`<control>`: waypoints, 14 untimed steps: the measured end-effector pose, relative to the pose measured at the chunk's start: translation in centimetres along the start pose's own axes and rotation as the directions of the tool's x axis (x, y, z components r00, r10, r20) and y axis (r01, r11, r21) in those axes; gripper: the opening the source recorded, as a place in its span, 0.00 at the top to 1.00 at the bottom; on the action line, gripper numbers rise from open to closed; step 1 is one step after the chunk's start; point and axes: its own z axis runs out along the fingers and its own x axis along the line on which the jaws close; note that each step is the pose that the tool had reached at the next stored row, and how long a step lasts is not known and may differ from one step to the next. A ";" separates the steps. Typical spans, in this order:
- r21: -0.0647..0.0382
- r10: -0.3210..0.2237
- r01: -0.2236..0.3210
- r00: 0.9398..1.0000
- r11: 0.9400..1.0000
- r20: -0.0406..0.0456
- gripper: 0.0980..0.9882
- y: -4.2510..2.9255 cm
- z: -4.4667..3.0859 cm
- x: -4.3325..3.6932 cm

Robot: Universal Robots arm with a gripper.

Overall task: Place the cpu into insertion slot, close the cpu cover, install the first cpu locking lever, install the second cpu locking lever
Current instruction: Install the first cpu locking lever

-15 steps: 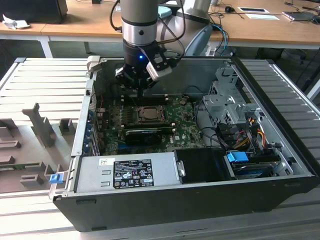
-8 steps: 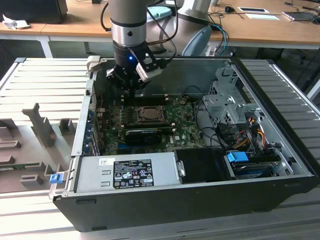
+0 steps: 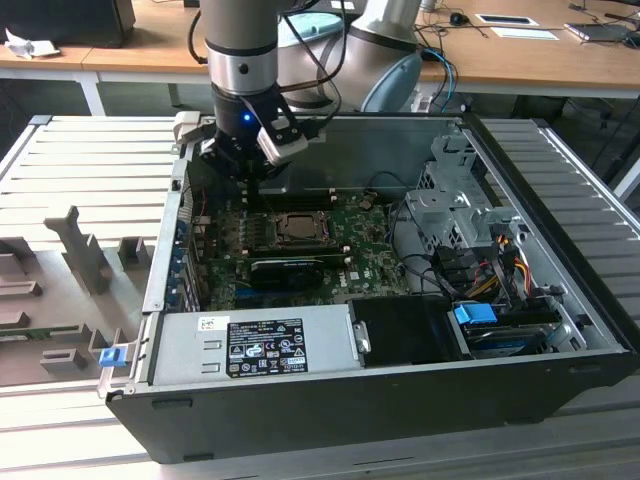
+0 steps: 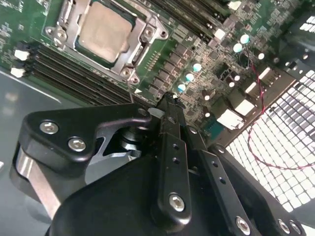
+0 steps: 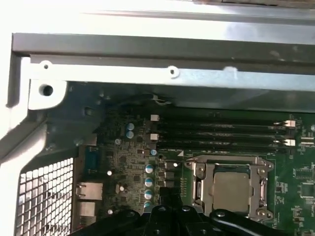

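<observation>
Second wrist view gives you the clearest read: the chip (image 4: 104,32) already lies flat in its socket (image 4: 127,42) on the green board (image 4: 15,29), and the metal cover (image 4: 145,34) looks folded down around it, with the chip's top showing through the window. So the first two steps appear done, and you are most likely at the levers.

Your pincer (image 4: 167,98) hangs just off one corner of the socket, above the board, with its fingers pressed together and nothing between them. A thin wire rod (image 4: 129,93) rises from that same corner, close to the pincer tip; it may be a locking lever, but you cannot tell whether either lever is latched.

From the exterior view, the pincer (image 3: 255,185) sits low inside the open computer case (image 3: 330,400), just beyond the socket and short of the case's far wall.

Working a lever would call for a careful touch. The rod is thin and springy, the memory slots (image 4: 64,78) run right alongside the socket, and a slip could scrape the board.
</observation>
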 end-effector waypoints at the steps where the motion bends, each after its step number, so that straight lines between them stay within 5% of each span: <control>1: 0.000 0.000 0.000 1.000 1.000 0.000 0.99 0.13 0.07 0.26; 6: 0.000 0.000 0.000 1.000 1.000 0.000 0.99 1.29 0.32 0.44; 14: 0.000 0.000 0.000 1.000 1.000 -0.001 0.99 2.19 0.44 -0.03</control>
